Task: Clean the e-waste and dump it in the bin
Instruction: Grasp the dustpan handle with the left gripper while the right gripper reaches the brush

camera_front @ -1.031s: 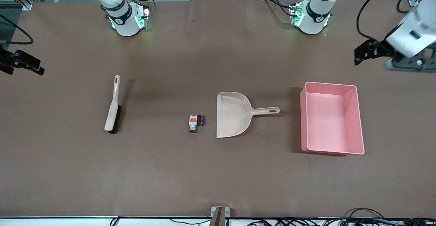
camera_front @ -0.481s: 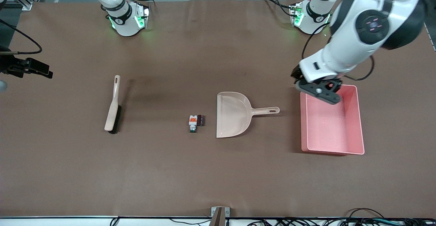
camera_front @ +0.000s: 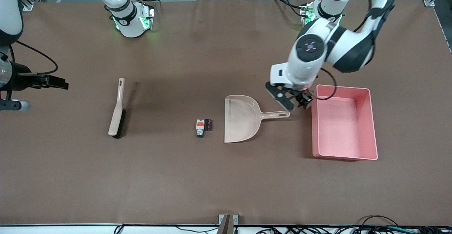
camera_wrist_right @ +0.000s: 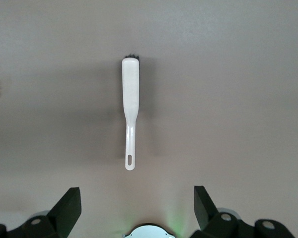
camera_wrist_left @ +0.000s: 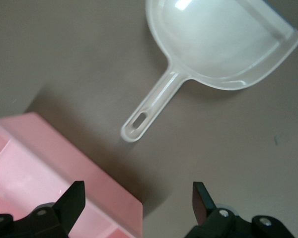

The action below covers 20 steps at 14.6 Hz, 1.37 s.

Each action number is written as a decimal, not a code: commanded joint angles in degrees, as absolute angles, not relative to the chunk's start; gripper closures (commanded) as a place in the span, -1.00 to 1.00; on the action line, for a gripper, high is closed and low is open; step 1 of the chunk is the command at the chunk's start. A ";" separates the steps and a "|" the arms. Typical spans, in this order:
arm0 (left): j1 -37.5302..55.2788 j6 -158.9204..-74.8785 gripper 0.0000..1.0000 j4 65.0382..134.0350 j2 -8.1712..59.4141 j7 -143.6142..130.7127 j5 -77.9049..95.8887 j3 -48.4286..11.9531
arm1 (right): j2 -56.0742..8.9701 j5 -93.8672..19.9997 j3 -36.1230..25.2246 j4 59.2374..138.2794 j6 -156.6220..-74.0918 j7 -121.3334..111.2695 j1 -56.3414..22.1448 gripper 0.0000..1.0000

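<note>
Left pincer [camera_front: 296,103], jaws wide, over the surface [camera_front: 226,177] between the dustpan [camera_front: 243,118] handle end and the bin [camera_front: 344,126]. Right pincer [camera_front: 53,82], jaws wide, at the right arm's end, near the brush [camera_front: 116,112]. E-waste [camera_front: 203,125] lies beside the dustpan's mouth, well apart from the bin.

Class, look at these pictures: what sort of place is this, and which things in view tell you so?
Probably a robotics lab test bench: two robot arms stand at a table under a plain brown cover, aluminium framing and loose cables run at its edges, and the dustpan, brush and pink bin lie spaced apart.
</note>
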State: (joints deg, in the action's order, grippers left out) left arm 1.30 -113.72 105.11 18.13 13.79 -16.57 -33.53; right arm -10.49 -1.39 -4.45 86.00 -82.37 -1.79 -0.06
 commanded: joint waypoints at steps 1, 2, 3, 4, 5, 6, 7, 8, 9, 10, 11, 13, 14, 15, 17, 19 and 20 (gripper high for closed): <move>0.79 -117.31 -0.84 104.06 23.45 21.32 -20.73 -35.24 | -10.20 -1.50 -4.22 85.77 -82.08 -1.67 -0.08 -1.00; 1.05 -119.51 -0.85 104.06 24.51 25.01 -21.61 -35.33 | -10.11 -1.93 -4.22 87.43 -83.05 -1.67 0.00 -1.00; 1.58 -120.05 -0.86 103.98 25.39 25.48 -21.71 -35.25 | -10.02 -2.02 -4.22 89.02 -86.01 -1.67 0.00 -1.00; 2.02 -120.15 -0.86 103.97 25.75 25.49 -21.80 -35.24 | -9.93 -2.02 -4.22 90.86 -87.96 -1.67 0.09 -1.00; 3.15 -120.15 -0.85 103.89 25.93 25.49 -22.49 -35.24 | -9.84 -2.11 -4.22 92.97 -90.33 -1.67 0.17 -1.00; 3.86 -120.15 -0.81 103.36 26.88 25.49 -24.41 -35.24 | -9.41 -2.20 -4.22 95.51 -92.27 -1.67 0.09 -1.00; 3.95 -120.15 -0.76 102.84 28.20 25.66 -26.43 -35.24 | -8.27 -2.20 -4.22 99.02 -94.98 -1.58 -0.26 -1.00; 3.87 -120.15 -0.70 102.48 29.78 26.27 -27.85 -35.24 | -6.70 -2.20 -4.13 102.71 -97.79 -1.58 -0.52 -1.00; 3.95 -120.15 -0.70 101.35 31.53 26.37 -29.60 -35.24 | -4.77 -2.20 -3.96 107.01 -101.65 -1.58 -0.88 -1.00; 4.65 -120.15 -0.69 100.55 32.16 26.28 -31.36 -35.33 | -2.40 -2.20 -3.96 112.45 -106.82 -1.58 -1.31 -1.00; 5.53 -120.15 -0.68 100.11 33.13 26.37 -32.59 -35.25 | -0.98 -2.20 -3.96 116.59 -110.96 -1.58 -1.32 -1.00; 5.62 -120.15 -0.67 98.62 34.80 26.89 -33.92 -35.24 | -0.70 -2.28 -3.96 121.79 -117.39 -1.32 -1.32 -1.00; 5.71 -120.15 -0.67 98.00 35.33 27.94 -33.93 -35.24 | -0.79 -2.37 -3.96 124.60 -121.42 -1.06 -1.49 -1.00; 5.89 -120.15 -0.67 97.65 35.85 28.65 -33.93 -35.24 | -0.88 -2.37 -3.96 126.98 -124.86 -0.97 -2.19 -1.00; 6.15 -120.15 -0.65 97.04 36.99 29.27 -36.11 -35.24 | -1.40 -2.37 -3.96 129.11 -129.45 1.48 -2.81 -1.00; 6.41 -120.15 -0.65 96.94 37.97 29.18 -37.35 -35.24 | -4.03 -2.37 -3.96 129.20 -132.43 3.25 -3.77 -1.00; 6.68 -120.15 -0.64 96.86 38.49 29.18 -37.35 -35.24 | -5.44 -2.37 -3.96 129.55 -134.63 3.25 -3.78 -1.00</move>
State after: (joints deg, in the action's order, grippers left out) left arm 6.05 -120.53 98.42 36.86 28.30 -36.02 -34.97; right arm -4.07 -1.68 -4.05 128.38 -131.16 1.81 -3.25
